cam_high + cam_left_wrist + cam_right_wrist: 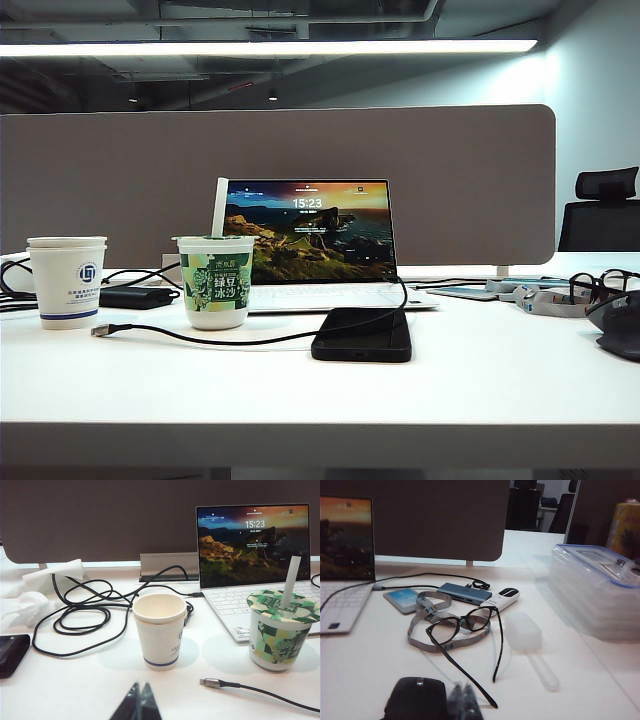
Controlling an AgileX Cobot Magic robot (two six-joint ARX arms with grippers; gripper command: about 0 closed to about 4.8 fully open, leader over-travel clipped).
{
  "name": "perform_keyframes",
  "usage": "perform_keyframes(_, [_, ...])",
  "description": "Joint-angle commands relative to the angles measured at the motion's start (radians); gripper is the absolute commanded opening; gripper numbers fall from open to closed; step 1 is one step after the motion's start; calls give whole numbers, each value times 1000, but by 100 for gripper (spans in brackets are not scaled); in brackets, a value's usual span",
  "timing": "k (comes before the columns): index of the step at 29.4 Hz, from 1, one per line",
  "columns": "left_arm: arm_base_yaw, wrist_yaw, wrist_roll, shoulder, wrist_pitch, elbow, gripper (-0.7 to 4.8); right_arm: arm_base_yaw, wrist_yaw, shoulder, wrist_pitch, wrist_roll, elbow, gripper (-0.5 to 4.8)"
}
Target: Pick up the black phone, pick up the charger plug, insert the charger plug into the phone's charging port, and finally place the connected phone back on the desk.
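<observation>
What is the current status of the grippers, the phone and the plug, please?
Left gripper and right gripper shut, empty, well above the desk. Black phone flat, untouched. Charger plug loose beside green cup.

Phone's charging port (361,356) too small; mouse (622,330) cut by edge.

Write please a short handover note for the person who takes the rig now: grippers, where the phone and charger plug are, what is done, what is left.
Left gripper: shut, empty, well above the desk in front of the white paper cup.
Right gripper: shut, empty, beside the dark mouse, near the glasses.
Black phone: flat on the desk in front of the laptop, a black cable lying across it.
Charger plug: loose on the desk in front of the paper cup, left of the green cup.
Done: nothing.
Left: pick up phone, pick up plug, insert, set phone down.
</observation>
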Motion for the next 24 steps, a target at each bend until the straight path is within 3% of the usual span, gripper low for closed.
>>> perform_keyframes(1, [-1, 5, -3, 0, 10, 0, -5, 1, -30, 0, 24, 44, -3, 3])
perform_keyframes(15, [-1, 2, -3, 0, 25, 3, -6, 1, -58, 0, 6, 45, 13, -1])
perform_keyframes(24, [-1, -21, -50, 1, 30, 103, -6, 1, -51, 2, -64, 44, 161, -1])
